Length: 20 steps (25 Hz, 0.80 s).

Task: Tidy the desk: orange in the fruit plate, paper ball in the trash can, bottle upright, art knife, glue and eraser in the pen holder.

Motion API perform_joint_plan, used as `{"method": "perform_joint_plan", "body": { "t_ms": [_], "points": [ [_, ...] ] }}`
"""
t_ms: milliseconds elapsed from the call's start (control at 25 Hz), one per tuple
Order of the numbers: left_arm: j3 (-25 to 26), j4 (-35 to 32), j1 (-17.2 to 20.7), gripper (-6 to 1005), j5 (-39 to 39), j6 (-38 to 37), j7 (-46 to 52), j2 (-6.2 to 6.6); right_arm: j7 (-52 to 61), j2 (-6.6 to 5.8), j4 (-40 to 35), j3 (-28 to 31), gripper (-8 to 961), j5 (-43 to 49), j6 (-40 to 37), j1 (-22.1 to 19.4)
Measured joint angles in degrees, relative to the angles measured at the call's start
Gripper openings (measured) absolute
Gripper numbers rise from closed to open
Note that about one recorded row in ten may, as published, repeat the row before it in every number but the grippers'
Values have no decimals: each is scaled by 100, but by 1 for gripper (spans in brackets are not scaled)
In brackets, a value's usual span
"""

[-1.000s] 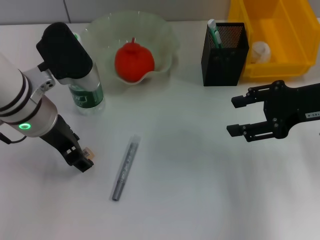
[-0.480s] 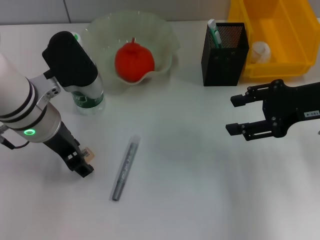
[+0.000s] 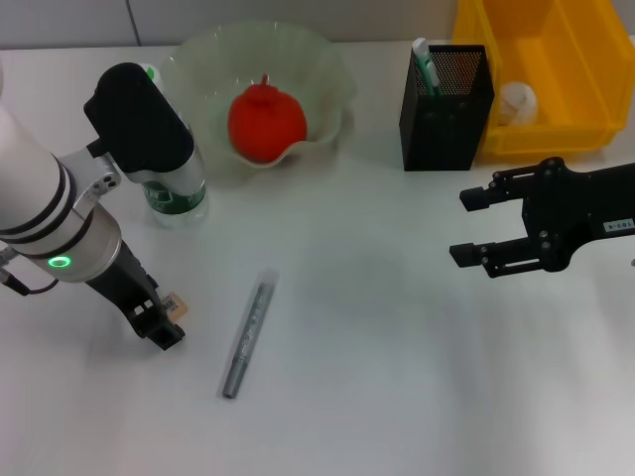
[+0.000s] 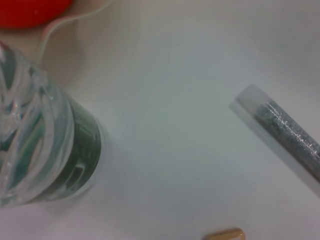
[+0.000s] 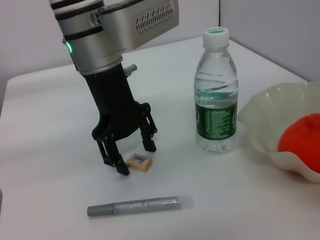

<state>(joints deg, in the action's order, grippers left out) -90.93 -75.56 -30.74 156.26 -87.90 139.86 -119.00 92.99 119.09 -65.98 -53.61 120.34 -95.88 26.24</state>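
Fingers of the left gripper [image 5: 131, 159] spread open, straddling the eraser [image 5: 139, 162] on the desk [image 5: 50, 150], not gripping it.

Left arm shifted a little over the last sec: its black wrist housing now sits slightly farther right, covering a bit more of the bottle [image 3: 177, 188]. Left gripper [image 3: 162, 319] sank slightly at the eraser [image 3: 174, 301]; fingers now spread either side of it, tips on the desk [image 3: 377, 377]. Most of that shift came early, since then barely any. Right gripper [image 3: 474, 226] drifted a hair.
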Motion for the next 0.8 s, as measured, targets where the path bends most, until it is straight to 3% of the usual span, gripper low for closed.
{"method": "perform_joint_plan", "body": {
  "t_ms": [280, 480, 560, 800],
  "points": [
    [-120, 7, -79, 729, 53, -36, -67, 0, 13, 0, -3, 0, 702, 7, 38, 12],
    [-208, 10, -116, 557, 141, -40, -46, -8, 35, 0, -3, -8, 702, 7, 60, 13],
    [-221, 41, -142, 282, 152, -43, -30, -9, 37, 0, -3, -6, 702, 7, 62, 13],
    [-207, 45, -141, 262, 151, -70, -32, -9, 48, 0, -3, 20, 702, 7, 63, 13]
  ]
}}
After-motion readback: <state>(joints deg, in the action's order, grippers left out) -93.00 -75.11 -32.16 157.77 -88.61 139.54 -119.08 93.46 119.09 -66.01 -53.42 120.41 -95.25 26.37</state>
